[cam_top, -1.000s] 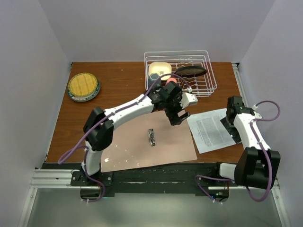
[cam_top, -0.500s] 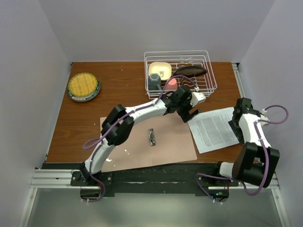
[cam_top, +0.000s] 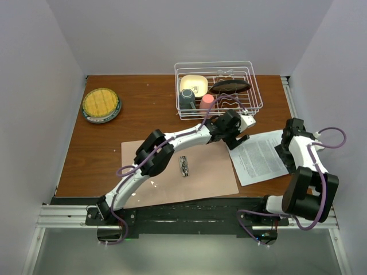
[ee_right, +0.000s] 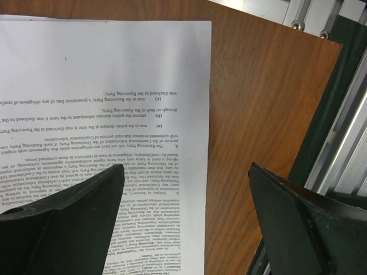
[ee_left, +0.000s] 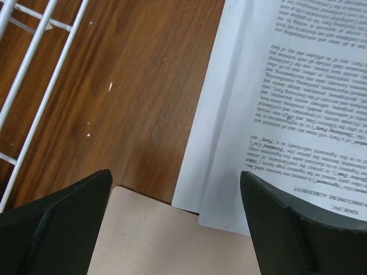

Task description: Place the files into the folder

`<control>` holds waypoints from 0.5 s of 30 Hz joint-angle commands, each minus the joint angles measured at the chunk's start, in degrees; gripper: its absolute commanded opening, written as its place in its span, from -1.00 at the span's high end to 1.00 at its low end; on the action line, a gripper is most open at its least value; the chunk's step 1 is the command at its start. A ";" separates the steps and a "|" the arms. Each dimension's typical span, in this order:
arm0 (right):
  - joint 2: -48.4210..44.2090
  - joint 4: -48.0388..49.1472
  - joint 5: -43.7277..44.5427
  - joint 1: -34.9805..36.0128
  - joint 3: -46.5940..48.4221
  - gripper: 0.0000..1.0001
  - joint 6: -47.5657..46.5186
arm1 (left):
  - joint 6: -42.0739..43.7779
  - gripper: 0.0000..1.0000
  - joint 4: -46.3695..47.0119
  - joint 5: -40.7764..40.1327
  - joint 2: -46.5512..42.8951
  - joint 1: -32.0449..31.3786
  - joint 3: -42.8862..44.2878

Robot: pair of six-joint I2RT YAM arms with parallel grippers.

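The folder [cam_top: 195,172] lies open and flat on the table, salmon-pink, with its small metal clip [cam_top: 183,165] at the spine. Its far right corner [ee_left: 160,240] shows in the left wrist view. The files [cam_top: 261,157], white printed sheets, lie just right of the folder, one slightly offset over the other [ee_left: 298,97]. My left gripper [cam_top: 237,139] [ee_left: 175,175] hangs open over their left edge, beside the folder corner. Open too, my right gripper [cam_top: 284,150] [ee_right: 184,167] straddles the front edge of the files [ee_right: 114,86]. Neither holds anything.
A white wire dish rack [cam_top: 255,86] with cups, a bowl and a dark object stands just behind the left gripper; its wires [ee_left: 40,86] show in the left wrist view. A yellow plate [cam_top: 101,105] sits far left. The table's right edge and metal rail [ee_right: 344,86] lie close to the right gripper.
The left arm has stretched rightward from above the folder to the files' left edge. The right gripper has shifted toward the sheets' front edge.
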 commanded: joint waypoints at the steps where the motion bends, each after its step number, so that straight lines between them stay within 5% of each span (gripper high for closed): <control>1: -1.08 2.43 -1.97 -0.22 0.07 -0.85 -1.55 | 0.79 -1.00 -0.03 -4.05 2.44 -0.13 3.68; 15: -1.51 7.88 -5.65 0.05 -3.35 -0.76 -5.24 | 1.76 -1.00 -6.27 3.33 2.88 0.84 5.61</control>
